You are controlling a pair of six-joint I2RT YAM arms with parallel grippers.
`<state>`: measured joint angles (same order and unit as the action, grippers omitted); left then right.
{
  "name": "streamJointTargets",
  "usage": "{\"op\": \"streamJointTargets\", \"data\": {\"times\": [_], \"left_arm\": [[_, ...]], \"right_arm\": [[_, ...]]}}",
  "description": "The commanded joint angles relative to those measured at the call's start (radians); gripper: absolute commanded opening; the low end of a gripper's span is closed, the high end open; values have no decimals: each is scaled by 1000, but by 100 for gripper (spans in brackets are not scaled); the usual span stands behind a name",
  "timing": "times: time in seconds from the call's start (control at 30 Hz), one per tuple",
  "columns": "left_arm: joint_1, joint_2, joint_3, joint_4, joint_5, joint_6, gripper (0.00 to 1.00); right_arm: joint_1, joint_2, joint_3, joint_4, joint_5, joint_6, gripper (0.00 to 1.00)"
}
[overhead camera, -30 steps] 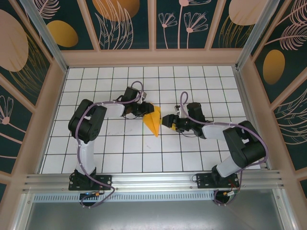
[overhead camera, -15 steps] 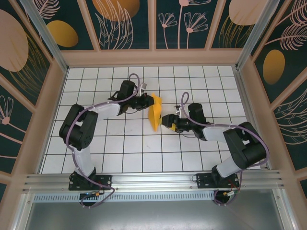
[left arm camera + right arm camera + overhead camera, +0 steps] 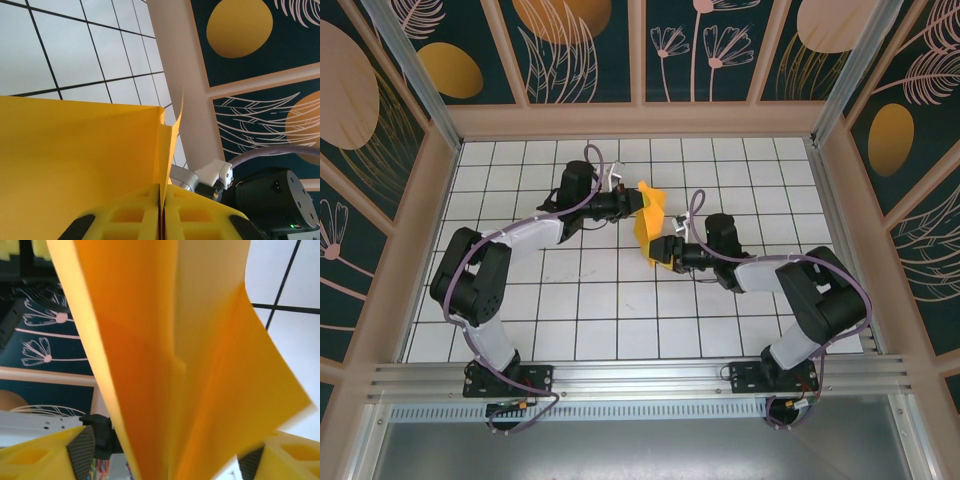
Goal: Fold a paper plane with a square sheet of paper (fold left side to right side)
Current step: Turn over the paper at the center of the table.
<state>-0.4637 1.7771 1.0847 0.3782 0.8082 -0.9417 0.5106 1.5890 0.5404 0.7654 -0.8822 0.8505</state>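
Sheet of paper (image 3: pixel 649 218): orange-yellow, partly folded, standing on edge and lifted off the white tiled worktop (image 3: pixel 520 310). It sits over the middle of the worktop, a little toward the far edge, between the two grippers.

Left gripper (image 3: pixel 632 205): comes in from the left side and meets the upper part of the sheet. In the left wrist view the gripper (image 3: pixel 161 192) has its yellow fingers (image 3: pixel 125 215) pressed together, pinching a thin upright flap of the sheet (image 3: pixel 75 160). A crease runs up from the pinch.

Right gripper (image 3: pixel 663 252): at the lower, nearer end of the sheet, coming from the right. In the right wrist view the gripper (image 3: pixel 160 455) is spread. Its fingers (image 3: pixel 35 457) stand well apart on either side, with the folded layers of the sheet (image 3: pixel 150 340) hanging between them. Whether the pads touch the paper cannot be told
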Motion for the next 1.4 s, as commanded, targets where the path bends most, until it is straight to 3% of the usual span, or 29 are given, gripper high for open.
{"op": "streamJointTargets", "data": {"times": [0.0,0.13,0.47,0.6,0.73,0.93,1.07,1.2,1.37], "left_arm": [[3,-23,-17,71,44,-37,11],[3,-17,-31,100,52,-55,12],[18,-35,-25,14,15,8,22],[39,-85,-20,-82,-33,77,38],[69,-172,3,-270,-148,209,53],[83,-330,-2,-475,-413,358,69],[83,-470,-53,-521,-647,393,71],[85,-618,-108,-520,-835,407,74],[85,-720,-168,-534,-941,414,75]], "right_arm": [[4,0,33,70,-18,13,66],[2,-17,33,21,-4,-13,49],[0,-73,37,-134,44,-97,26],[0,-94,72,-297,87,-173,19],[3,-120,136,-531,177,-292,17],[27,-155,297,-966,484,-471,16],[135,-134,496,-1313,881,-554,16],[254,-18,696,-1626,1257,-551,16],[357,170,858,-1855,1519,-527,16]]}}
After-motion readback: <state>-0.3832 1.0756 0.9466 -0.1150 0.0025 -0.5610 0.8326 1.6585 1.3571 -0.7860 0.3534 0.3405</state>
